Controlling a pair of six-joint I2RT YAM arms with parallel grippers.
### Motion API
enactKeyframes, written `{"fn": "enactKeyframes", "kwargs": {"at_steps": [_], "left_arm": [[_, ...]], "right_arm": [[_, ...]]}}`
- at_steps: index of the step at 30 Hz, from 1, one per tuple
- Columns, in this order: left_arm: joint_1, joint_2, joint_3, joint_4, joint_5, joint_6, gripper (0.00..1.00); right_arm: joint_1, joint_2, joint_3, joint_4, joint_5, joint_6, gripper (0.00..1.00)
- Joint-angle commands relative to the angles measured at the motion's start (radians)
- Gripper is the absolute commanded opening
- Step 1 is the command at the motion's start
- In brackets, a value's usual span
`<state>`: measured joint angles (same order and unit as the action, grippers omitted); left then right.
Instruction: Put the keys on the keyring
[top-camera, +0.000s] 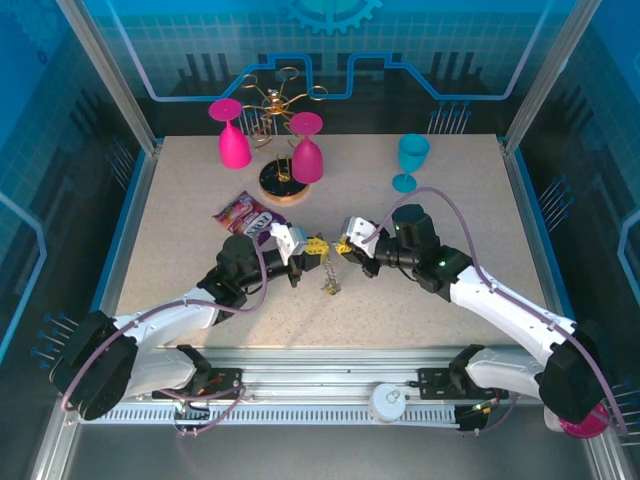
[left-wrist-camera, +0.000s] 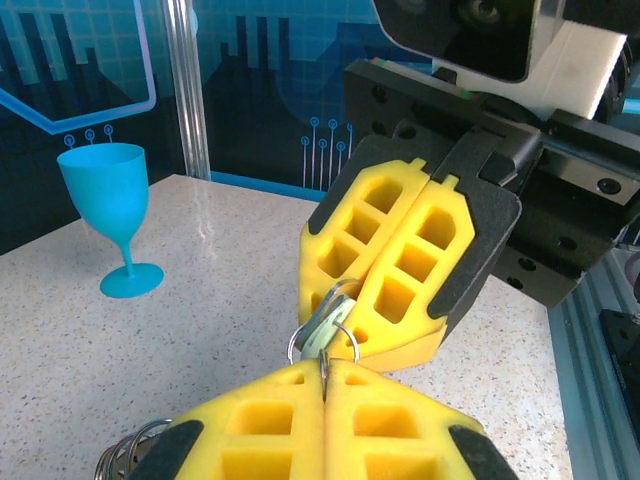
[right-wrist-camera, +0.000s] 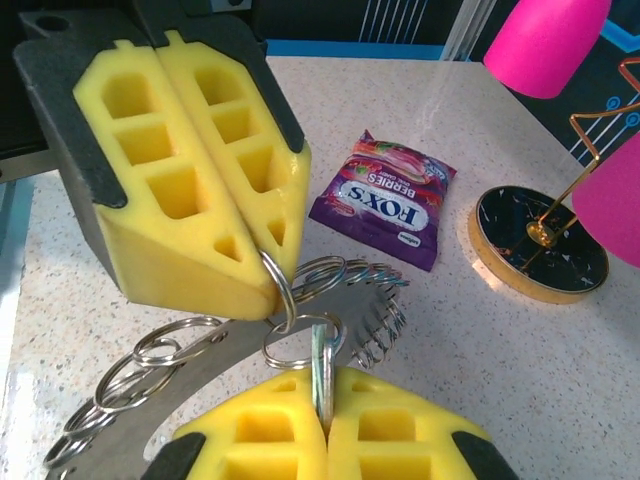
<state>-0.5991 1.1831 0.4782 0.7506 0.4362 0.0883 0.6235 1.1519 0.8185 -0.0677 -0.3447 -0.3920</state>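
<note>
The keyring (right-wrist-camera: 200, 370) is held by a wire loop in the closed left gripper (right-wrist-camera: 268, 288). A grey key (right-wrist-camera: 322, 362), clamped in the closed right gripper (left-wrist-camera: 345, 335) (mid-table), appears only partly threaded on. No other keys are seen loose on the table.

The keyring (right-wrist-camera: 215, 365) runs off the right wrist view's lower edge, and the key (right-wrist-camera: 322, 372) is mostly clamped out of sight.

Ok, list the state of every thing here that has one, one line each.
Left pincer: shut on a wire loop of the keyring.
Right pincer: shut on a key.
Keyring: held by that loop between the pincers.
Key: upright in the right pincer, at a loop; threaded or not, unclear.
Pink glasses: upside down on the stand.
Blue glass: standing upright.
Snack packet: lying flat, label up.
</note>
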Motion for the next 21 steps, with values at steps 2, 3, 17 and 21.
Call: {"fn": "enactKeyframes", "kwargs": {"at_steps": [2, 3, 17, 21], "left_arm": [[0.006, -0.023, 0.037, -0.028, 0.019, 0.031, 0.00], [0.007, -0.023, 0.036, -0.024, 0.021, 0.031, 0.00], [0.007, -0.004, 0.037, -0.116, 0.013, 0.083, 0.00], [0.009, -0.005, 0.032, -0.161, -0.002, 0.092, 0.18]], "right_arm": [[0.012, -0.003, 0.047, -0.088, 0.003, -0.049, 0.00], [0.012, -0.003, 0.049, -0.095, 0.008, -0.053, 0.00], [0.028, -0.013, 0.056, -0.097, 0.169, -0.087, 0.00], [0.031, -0.020, 0.121, -0.149, 0.210, -0.124, 0.00]]}}
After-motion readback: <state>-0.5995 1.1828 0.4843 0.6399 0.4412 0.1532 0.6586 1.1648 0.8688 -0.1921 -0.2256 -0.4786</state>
